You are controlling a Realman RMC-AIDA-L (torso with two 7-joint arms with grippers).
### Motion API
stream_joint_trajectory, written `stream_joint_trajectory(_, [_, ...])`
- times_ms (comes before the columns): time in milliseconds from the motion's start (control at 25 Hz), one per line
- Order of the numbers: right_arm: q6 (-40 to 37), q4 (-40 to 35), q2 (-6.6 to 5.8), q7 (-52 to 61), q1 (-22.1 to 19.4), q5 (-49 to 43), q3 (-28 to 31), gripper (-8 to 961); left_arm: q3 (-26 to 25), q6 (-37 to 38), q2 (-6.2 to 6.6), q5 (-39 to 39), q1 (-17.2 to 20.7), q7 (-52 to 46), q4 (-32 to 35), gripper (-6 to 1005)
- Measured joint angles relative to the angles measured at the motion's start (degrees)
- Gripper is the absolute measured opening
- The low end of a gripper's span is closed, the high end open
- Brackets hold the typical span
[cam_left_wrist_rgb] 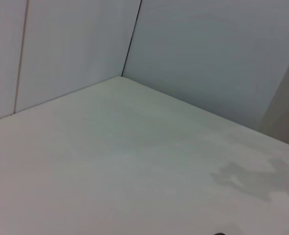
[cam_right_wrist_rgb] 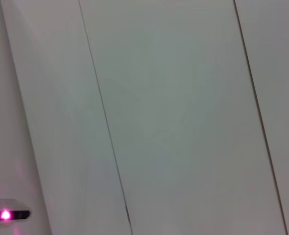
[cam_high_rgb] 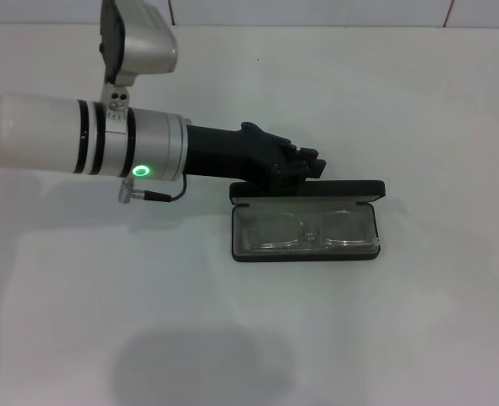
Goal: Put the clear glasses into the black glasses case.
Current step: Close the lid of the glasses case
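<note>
The black glasses case (cam_high_rgb: 307, 255) lies open in the middle of the white table, its lid (cam_high_rgb: 351, 190) raised along the far side. The clear glasses (cam_high_rgb: 304, 230) lie inside the case's base, lenses side by side and spanning its width. My left gripper (cam_high_rgb: 307, 166) reaches in from the left and sits just behind and above the left part of the lid, close to its top edge. Whether it touches the lid cannot be told. The left wrist view shows only bare table and wall. My right gripper is out of view.
The white table (cam_high_rgb: 402, 338) spreads around the case on all sides. A panelled wall (cam_left_wrist_rgb: 208, 54) stands at the far edge and meets in a corner. The left arm's forearm (cam_high_rgb: 80, 135) crosses the left part of the head view.
</note>
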Motion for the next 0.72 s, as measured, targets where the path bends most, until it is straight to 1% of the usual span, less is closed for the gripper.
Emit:
stream_joint_trajectory(280, [0.74,2.29,-0.11,-1.39,0.96,-0.58,-0.06,115,0.01,-2.18,-0.09,-0.18,-3.00,1.07,-4.98,169])
stream_joint_trajectory(720, [0.60,2.88,-0.10,-2.05,1.54,-0.70,-0.02,115,0.83,-2.21,-0.10,0.36,-3.35,1.09,-5.59,168])
